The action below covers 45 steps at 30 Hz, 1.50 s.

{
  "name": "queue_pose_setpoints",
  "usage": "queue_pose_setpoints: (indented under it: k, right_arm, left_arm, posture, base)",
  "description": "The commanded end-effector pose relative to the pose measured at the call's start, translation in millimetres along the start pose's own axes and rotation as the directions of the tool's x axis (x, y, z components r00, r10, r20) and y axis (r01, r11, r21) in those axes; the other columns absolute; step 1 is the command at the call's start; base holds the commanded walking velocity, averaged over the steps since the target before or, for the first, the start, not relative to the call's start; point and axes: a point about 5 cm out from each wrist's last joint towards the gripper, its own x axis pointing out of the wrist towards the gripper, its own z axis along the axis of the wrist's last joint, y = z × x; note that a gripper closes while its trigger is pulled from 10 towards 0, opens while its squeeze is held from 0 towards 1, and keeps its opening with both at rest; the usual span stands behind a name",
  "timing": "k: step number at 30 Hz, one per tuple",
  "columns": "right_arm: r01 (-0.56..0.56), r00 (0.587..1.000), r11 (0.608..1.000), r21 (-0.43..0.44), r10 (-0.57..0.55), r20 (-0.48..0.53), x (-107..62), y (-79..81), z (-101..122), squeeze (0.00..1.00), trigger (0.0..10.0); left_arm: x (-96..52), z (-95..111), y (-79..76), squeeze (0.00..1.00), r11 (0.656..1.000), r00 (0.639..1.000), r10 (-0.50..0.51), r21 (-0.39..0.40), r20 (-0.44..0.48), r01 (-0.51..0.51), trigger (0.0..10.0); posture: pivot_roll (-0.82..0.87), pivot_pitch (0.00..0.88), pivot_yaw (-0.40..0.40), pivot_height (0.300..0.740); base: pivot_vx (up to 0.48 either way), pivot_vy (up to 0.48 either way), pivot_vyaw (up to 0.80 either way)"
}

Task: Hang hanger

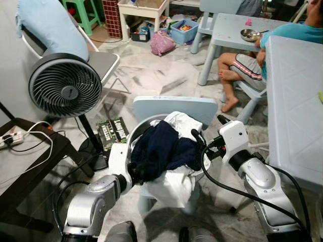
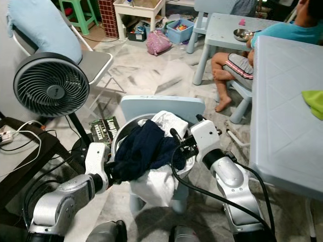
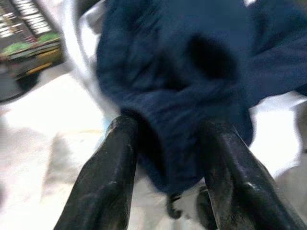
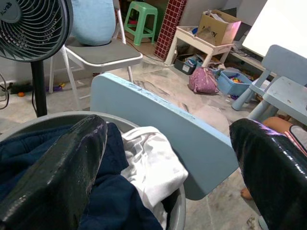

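A grey basket (image 1: 132, 135) sits on one small pale-blue chair (image 1: 174, 107) in front of the robot, holding two garments: a dark navy garment (image 1: 164, 147) on top and a white garment (image 1: 176, 184) under it that spills over the basket's front rim. No hanger can be made out among the clothes.

The left gripper (image 3: 165, 158) is at the basket's left rim, its two black fingers (image 3: 103, 175) spread, with a fold of the navy garment bulging between them; whether they press on it cannot be told. The right gripper (image 4: 168, 167) is at the basket's right rim, its two fingers (image 4: 57, 172) wide apart, with the clothes and the chair back showing between them.

Left of the basket stands one round grey fan (image 1: 64, 85), and behind the fan one folding chair (image 1: 98, 63) carries one pale-blue cushion (image 1: 50, 27). A dark low table (image 1: 25, 156) with white cables lies further left. Right of the basket is one pale table (image 1: 295, 106), and behind it a person (image 1: 242, 65) sits at another small table (image 1: 237, 25). Beyond the basket, one green stool (image 1: 83, 10) and one blue bin (image 1: 184, 30) stand on the floor.
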Motion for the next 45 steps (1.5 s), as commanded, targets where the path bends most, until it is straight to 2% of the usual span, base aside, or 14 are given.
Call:
queue_pose_setpoints:
  k: [1, 5, 10, 11, 13, 16, 21, 24, 25, 29, 31, 32, 39, 45]
  right_arm:
    - [-0.010, 1.000, 1.000, -0.005, 0.010, -0.003, 1.2, -0.3, -1, 0.00, 10.0]
    - [-0.016, 1.000, 1.000, -0.005, 0.016, -0.004, 3.5, -0.5, -1, 0.00, 10.0]
    - [-0.022, 1.000, 1.000, -0.005, 0.022, -0.002, 4.9, -0.6, -2, 0.00, 10.0]
    - [-0.022, 1.000, 1.000, -0.005, 0.022, -0.002, 4.9, -0.6, -2, 0.00, 10.0]
    - [-0.023, 1.000, 1.000, -0.005, 0.023, -0.002, 5.8, -0.7, -2, 0.00, 10.0]
    - [-0.024, 1.000, 1.000, -0.005, 0.024, 0.003, 7.2, -0.1, -1, 0.00, 10.0]
    - [-0.015, 1.000, 1.000, -0.008, 0.015, 0.014, 7.9, -2.1, 0, 0.00, 10.0]
    - [-0.001, 1.000, 1.000, -0.001, 0.001, 0.020, 8.4, -2.7, -2, 0.00, 10.0]
    - [0.005, 1.000, 1.000, 0.000, -0.005, 0.022, 8.6, -2.7, -2, 0.00, 10.0]
    - [0.082, 0.996, 0.997, -0.013, -0.081, 0.032, 8.7, -6.9, -3, 0.00, 10.0]
    - [0.200, 0.978, 0.980, -0.017, -0.199, 0.055, 8.4, -20.5, -1, 0.00, 10.0]
    - [0.200, 0.978, 0.980, -0.017, -0.199, 0.055, 8.4, -20.5, -1, 0.00, 10.0]
    - [0.331, 0.937, 0.943, 0.026, -0.332, 0.110, 7.7, -42.3, 10, 0.00, 10.0]
    - [0.342, 0.935, 0.939, 0.039, -0.344, 0.086, 5.7, -37.0, 3, 0.00, 10.0]
  left_arm:
    - [-6.3, 2, 6.0, 1.00, 0.999, 0.999, 0.049, 0.020, 0.006, -0.049, 10.0]
    - [-18.1, -10, 18.6, 1.00, 0.994, 0.996, 0.074, 0.082, -0.060, -0.068, 10.0]
    - [-28.1, -5, 26.6, 1.00, 0.972, 0.984, 0.173, 0.154, 0.030, -0.176, 10.0]
    - [-28.1, -5, 26.6, 1.00, 0.972, 0.984, 0.173, 0.154, 0.030, -0.176, 10.0]
    - [-29.9, -3, 28.1, 1.00, 0.971, 0.973, 0.221, 0.079, 0.062, -0.225, 10.0]
    - [-29.3, -4, 27.5, 1.00, 0.970, 0.971, 0.229, 0.070, 0.070, -0.233, 10.0]
    - [-31.5, 12, 19.3, 1.00, 0.974, 0.955, 0.183, 0.090, 0.232, -0.208, 10.0]
    - [-36.6, 26, 14.1, 0.99, 0.958, 0.910, 0.177, 0.147, 0.376, -0.247, 10.0]
    - [-36.8, 27, 13.7, 0.00, 0.959, 0.901, 0.183, 0.128, 0.394, -0.251, 10.0]
    - [-37.8, 32, 12.6, 0.00, 0.957, 0.871, 0.176, 0.126, 0.460, -0.260, 10.0]
    - [-40.8, 41, 11.9, 0.00, 0.944, 0.829, 0.181, 0.144, 0.529, -0.298, 10.0]
    - [-40.8, 41, 11.9, 0.00, 0.944, 0.829, 0.181, 0.144, 0.529, -0.298, 10.0]
    - [-49.6, 64, 5.8, 0.00, 0.917, 0.738, 0.150, 0.187, 0.658, -0.353, 10.0]
    - [-46.5, 73, 5.7, 0.00, 0.917, 0.706, 0.160, 0.161, 0.690, -0.365, 10.0]
  posture:
    - [-0.05, 0.089, -0.004, 0.740]
    - [-0.04, 0.090, -0.005, 0.740]
    - [-0.03, 0.090, -0.007, 0.740]
    - [-0.03, 0.090, -0.007, 0.740]
    - [-0.03, 0.088, -0.009, 0.740]
    - [-0.03, 0.088, -0.009, 0.740]
    - [-0.03, 0.082, -0.011, 0.740]
    - [-0.02, 0.072, -0.014, 0.740]
    - [-0.02, 0.065, -0.017, 0.740]
    - [-0.02, 0.043, -0.019, 0.740]
    - [-0.02, 0.029, -0.012, 0.740]
    - [-0.02, 0.029, -0.012, 0.740]
    - [-0.02, 0.022, 0.004, 0.740]
    - [-0.02, 0.027, 0.009, 0.740]
  base:
    - [0.000, 0.000, 0.00]
    - [0.000, 0.000, 0.00]
    - [0.000, 0.000, 0.00]
    - [0.000, 0.000, 0.00]
    - [0.000, 0.000, 0.00]
    - [0.000, 0.000, 0.00]
    - [0.000, 0.000, 0.00]
    - [0.000, 0.000, 0.00]
    - [0.000, 0.000, 0.00]
    - [0.000, 0.000, 0.00]
    - [0.000, 0.000, 0.00]
    - [0.000, 0.000, 0.00]
    - [0.000, 0.000, 0.00]
    - [0.000, -0.082, 0.00]
